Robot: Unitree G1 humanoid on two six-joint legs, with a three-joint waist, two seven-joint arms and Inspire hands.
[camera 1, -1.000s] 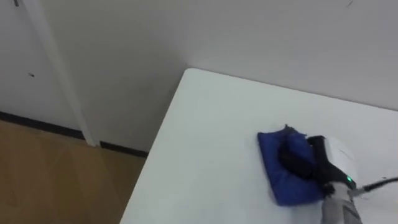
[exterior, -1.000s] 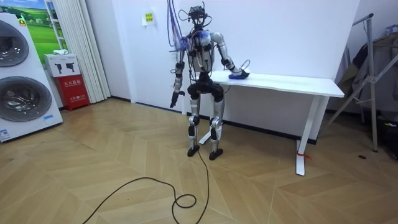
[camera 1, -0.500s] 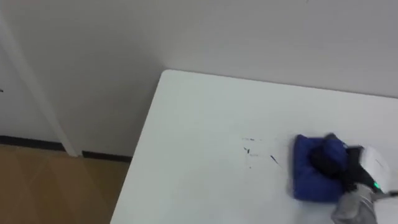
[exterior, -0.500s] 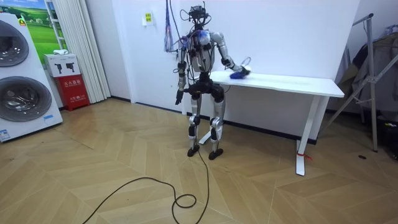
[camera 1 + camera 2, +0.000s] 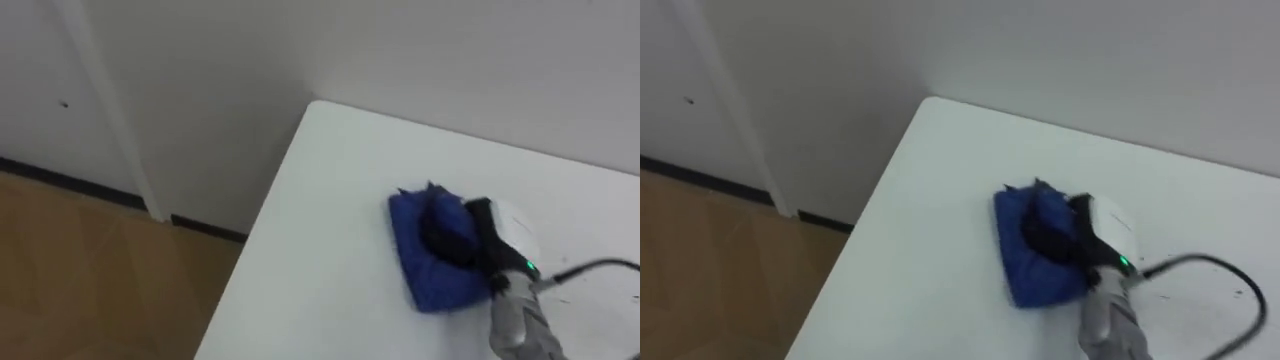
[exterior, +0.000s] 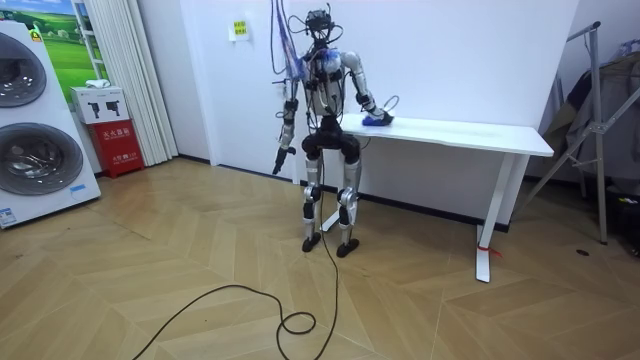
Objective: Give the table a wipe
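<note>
1. Your robot stands at the long front side of the white table (image 6: 470,132), near its left end, which sits against the white wall (image 5: 450,60). Its body faces the tabletop.
2. The blue cloth (image 5: 423,277) lies on the table well in from the corners, bunched up a little at its far edge.
3. The right hand (image 5: 450,236) rests on top of the cloth, pressing it to the tabletop. You cannot tell how far the hand is open, but the cloth moves along with it.
4. In the room view, the left hand (image 6: 277,160) hangs beside the robot's hip, well apart from the table. It is fully open.
5. Wooden floor (image 5: 90,270) shows past the table's edge.
</note>
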